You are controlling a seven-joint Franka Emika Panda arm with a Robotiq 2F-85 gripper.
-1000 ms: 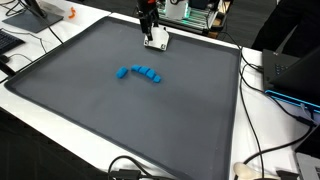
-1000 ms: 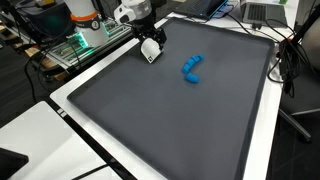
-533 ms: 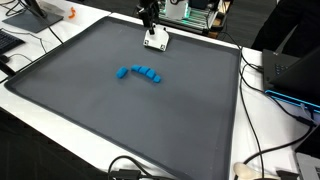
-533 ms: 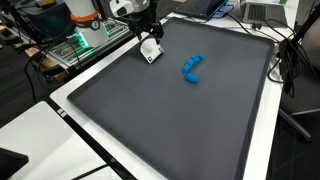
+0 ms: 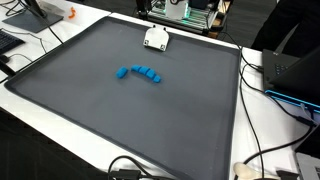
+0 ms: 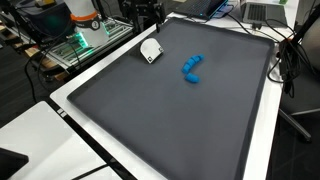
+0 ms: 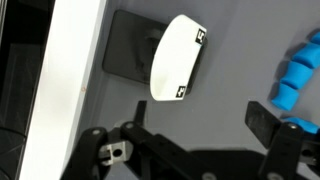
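The gripper [image 7: 195,122] hangs over the mat [image 7: 235,70] with its jaws spread wide and nothing between them, clear of everything. The block [image 7: 178,58], white with small black marks, lies on the mat just inside its edge, apart from the fingers. In both exterior views the block [image 5: 156,38] [image 6: 150,50] sits by that same edge of the mat, while a curved blue chain [image 5: 139,72] [image 6: 191,68] lies nearer the mat's middle, well apart from it.

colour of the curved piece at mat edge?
Curved piece is white, small black marks; wrist view.
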